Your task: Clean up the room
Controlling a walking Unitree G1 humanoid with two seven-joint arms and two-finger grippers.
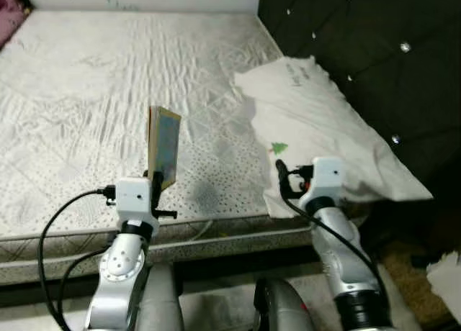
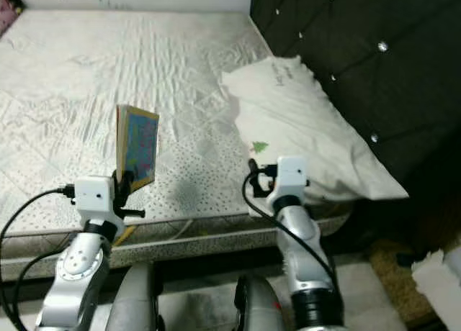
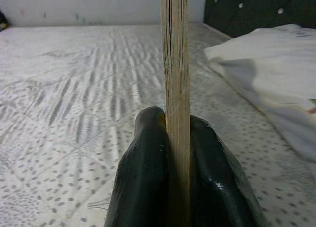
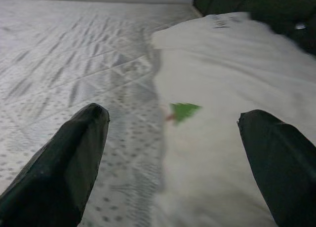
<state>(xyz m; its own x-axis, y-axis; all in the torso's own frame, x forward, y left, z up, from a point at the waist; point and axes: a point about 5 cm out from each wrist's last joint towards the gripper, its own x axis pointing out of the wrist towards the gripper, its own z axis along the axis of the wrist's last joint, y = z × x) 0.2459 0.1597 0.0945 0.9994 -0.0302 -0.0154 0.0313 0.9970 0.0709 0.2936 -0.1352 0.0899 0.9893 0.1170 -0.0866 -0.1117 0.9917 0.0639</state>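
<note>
A thin book [image 1: 164,145] with a colourful cover stands upright above the near edge of the bare mattress [image 1: 108,86]. My left gripper [image 1: 154,181] is shut on its lower edge; in the left wrist view both black fingers [image 3: 143,177] clamp the book's page edge [image 3: 175,69]. A white pillow [image 1: 317,122] with a small green mark [image 4: 183,110] lies along the right side of the bed. My right gripper [image 1: 282,174] is open at the pillow's near corner, its two fingers [image 4: 69,158] spread wide with nothing between them.
A dark tufted headboard [image 1: 360,43] rises on the right. A purple item [image 1: 11,14] lies at the far left corner of the bed. White paper [image 1: 445,273] and a brown rug [image 1: 407,273] lie on the floor at lower right.
</note>
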